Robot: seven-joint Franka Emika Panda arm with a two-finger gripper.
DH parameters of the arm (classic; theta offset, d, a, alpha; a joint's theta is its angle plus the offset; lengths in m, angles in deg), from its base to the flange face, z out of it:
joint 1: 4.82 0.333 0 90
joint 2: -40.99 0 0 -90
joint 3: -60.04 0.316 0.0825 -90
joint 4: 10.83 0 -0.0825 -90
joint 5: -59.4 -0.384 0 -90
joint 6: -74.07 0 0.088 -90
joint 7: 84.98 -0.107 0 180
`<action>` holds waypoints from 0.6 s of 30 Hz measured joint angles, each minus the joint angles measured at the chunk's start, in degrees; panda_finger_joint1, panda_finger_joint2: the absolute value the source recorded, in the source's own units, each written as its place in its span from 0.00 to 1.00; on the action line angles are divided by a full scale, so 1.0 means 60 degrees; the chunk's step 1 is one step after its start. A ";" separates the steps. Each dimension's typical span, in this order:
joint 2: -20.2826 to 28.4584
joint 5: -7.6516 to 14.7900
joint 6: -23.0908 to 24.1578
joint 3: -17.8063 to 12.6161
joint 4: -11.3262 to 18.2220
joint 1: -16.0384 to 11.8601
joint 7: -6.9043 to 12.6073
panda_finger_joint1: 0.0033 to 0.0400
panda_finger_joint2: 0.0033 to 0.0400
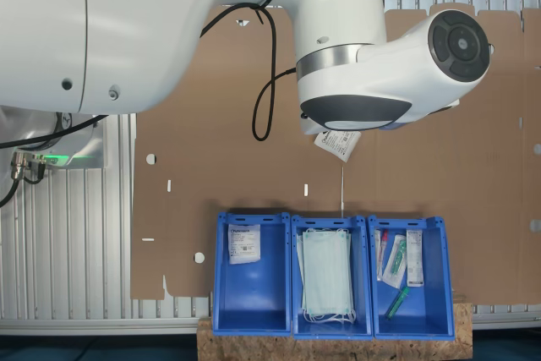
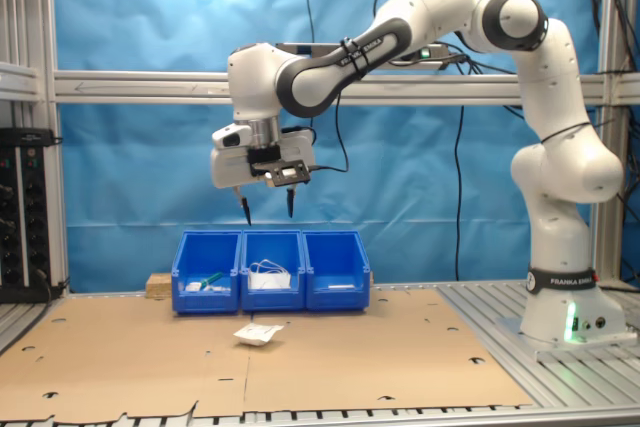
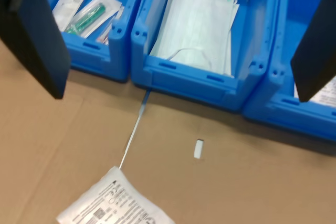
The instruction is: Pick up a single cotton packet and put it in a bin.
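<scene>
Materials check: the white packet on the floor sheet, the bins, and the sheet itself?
The packet: looks like thin paper or matte film, flat, slightly crinkled, dark print; which one is unclear. The bins: moulded plastic, glossy blue with soft highlights on the rims. The sheet: brown corrugated-looking cardboard, matte, with punched slots and a seam.

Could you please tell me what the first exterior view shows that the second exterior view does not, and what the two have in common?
The first exterior view looks down into the bins: a second white packet lies in the bin at the first exterior view's left.

The second exterior view shows the open end effector hanging well above the bins, holding nothing, and the arm's base.

Both exterior views show the three blue bins, the green masks in the middle one, and the cotton packet lying on the cardboard.
</scene>
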 joint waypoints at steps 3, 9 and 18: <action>-0.0255 0.0000 0.0293 0.0022 0.0009 0.0024 0.0000 1.00 1.00; -0.0696 0.0000 0.0848 0.0050 0.0016 0.0057 0.0000 1.00 1.00; -0.1271 0.0000 0.1680 0.0069 0.0017 0.0067 0.0000 1.00 1.00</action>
